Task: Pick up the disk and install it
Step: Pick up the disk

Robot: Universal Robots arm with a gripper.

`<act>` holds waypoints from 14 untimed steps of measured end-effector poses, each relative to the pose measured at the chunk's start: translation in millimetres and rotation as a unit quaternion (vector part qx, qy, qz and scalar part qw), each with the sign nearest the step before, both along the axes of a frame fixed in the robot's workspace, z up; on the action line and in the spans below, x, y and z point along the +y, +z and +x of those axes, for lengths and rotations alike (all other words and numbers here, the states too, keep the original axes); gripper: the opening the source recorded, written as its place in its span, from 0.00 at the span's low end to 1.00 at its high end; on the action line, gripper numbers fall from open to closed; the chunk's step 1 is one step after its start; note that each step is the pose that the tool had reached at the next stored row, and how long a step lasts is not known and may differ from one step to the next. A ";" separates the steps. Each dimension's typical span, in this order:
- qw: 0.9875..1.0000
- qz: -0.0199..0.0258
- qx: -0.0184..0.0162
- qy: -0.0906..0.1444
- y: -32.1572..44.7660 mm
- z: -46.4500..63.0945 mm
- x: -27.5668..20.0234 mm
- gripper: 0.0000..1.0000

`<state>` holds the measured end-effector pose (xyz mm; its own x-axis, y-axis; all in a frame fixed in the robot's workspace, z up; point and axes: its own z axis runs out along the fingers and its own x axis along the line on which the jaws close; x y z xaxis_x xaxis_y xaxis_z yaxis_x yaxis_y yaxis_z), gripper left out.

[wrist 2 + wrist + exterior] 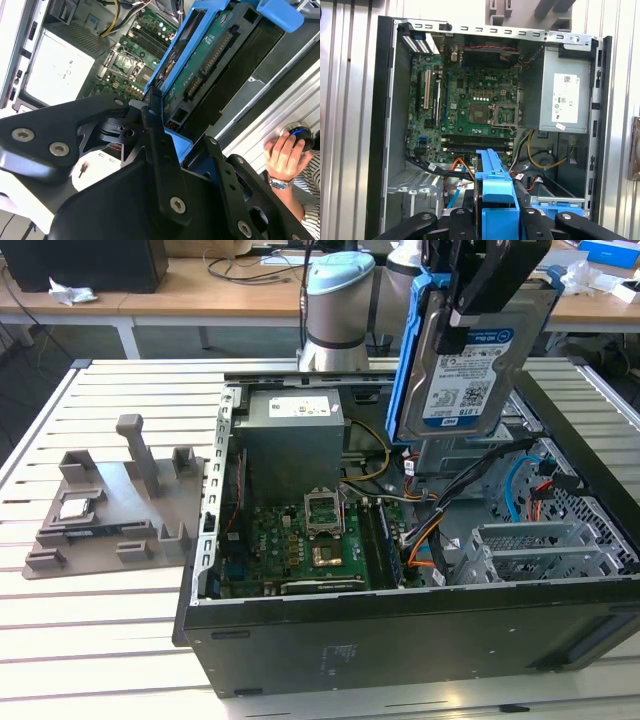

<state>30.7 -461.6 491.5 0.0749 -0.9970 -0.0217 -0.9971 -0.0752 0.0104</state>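
Black fingers of the hand are clamped on the disk, pressing on its blue frame from both sides in the second wrist view. In the exterior view the disk hangs nearly upright at about 1 o'clock, above the open computer case and clear of the desk. One finger covers part of its label, and the hand hides its upper edge. A grey fixture sits at 9 o'clock.
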 end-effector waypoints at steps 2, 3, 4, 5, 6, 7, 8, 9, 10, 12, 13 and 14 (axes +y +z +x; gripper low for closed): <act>1.000 0.000 0.000 0.000 -0.2 0.2 -1.9 0.37; 1.000 0.000 0.000 0.000 -0.2 0.3 -2.6 0.37; 1.000 0.000 0.000 0.000 -0.3 0.4 -3.6 0.37; 1.000 0.000 0.000 0.000 -0.4 0.6 -4.6 0.37; 1.000 0.000 0.000 0.000 -0.5 0.8 -5.9 0.37; 1.000 0.000 0.000 0.000 -0.6 0.9 -6.5 0.37; 1.000 0.000 0.000 0.000 -0.7 1.0 -7.1 0.37; 1.000 0.000 0.000 0.000 -0.7 1.1 -7.9 0.37; 1.000 0.000 0.000 0.000 -0.8 1.2 -8.6 0.37; 1.000 0.000 0.000 0.000 -0.9 1.4 -10.3 0.37; 1.000 0.000 0.000 0.000 -1.0 1.5 -12.0 0.37; 1.000 0.000 0.000 0.000 -1.1 1.6 -14.4 0.37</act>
<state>32.3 -476.0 490.3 0.0749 -0.9970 -0.0216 -0.9971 -0.0752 0.0104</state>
